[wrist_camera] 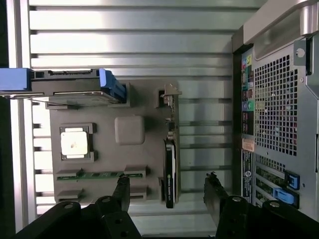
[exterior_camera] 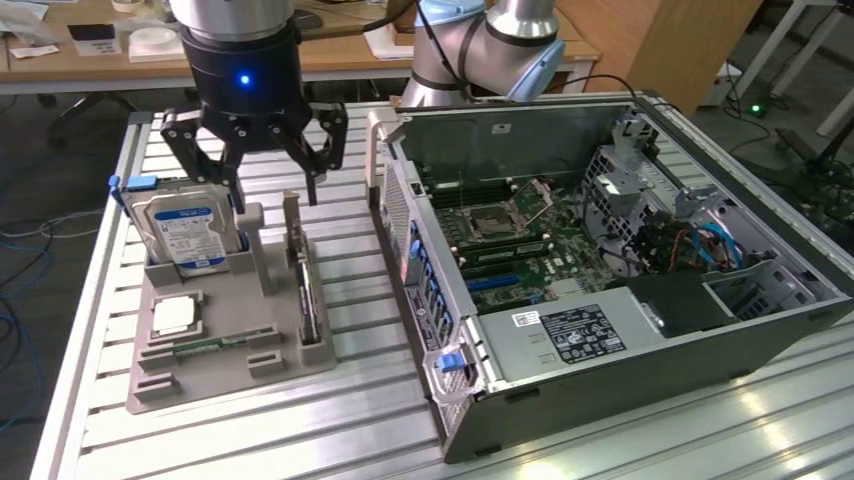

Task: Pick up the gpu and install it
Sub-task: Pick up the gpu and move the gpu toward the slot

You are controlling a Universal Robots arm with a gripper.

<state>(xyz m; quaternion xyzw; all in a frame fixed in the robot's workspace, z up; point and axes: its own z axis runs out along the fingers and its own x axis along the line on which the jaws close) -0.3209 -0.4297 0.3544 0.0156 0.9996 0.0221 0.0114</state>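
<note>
The gpu (exterior_camera: pixel 308 292) stands on edge as a dark slab in the right slot of a grey holder tray (exterior_camera: pixel 200 385) on the slatted table. In the wrist view the gpu (wrist_camera: pixel 169 172) runs lengthwise between my two fingers, with its metal bracket (wrist_camera: pixel 171 99) at the far end. My gripper (exterior_camera: pixel 271 197) hangs open above the back of the tray, above the card and not touching it. In the wrist view the gripper (wrist_camera: pixel 167 180) straddles the card with a wide gap on either side and holds nothing. The open computer case (exterior_camera: pixel 601 250) lies at the exterior view's right, its motherboard (exterior_camera: pixel 514 235) exposed.
A blue-labelled hard drive (exterior_camera: pixel 187 230) stands upright in the tray's left slot, close to my left finger. A processor chip (exterior_camera: pixel 174 315) and a memory stick (exterior_camera: pixel 214 347) lie in front of it. The case's rear wall (wrist_camera: pixel 279 99) rises just beside the tray.
</note>
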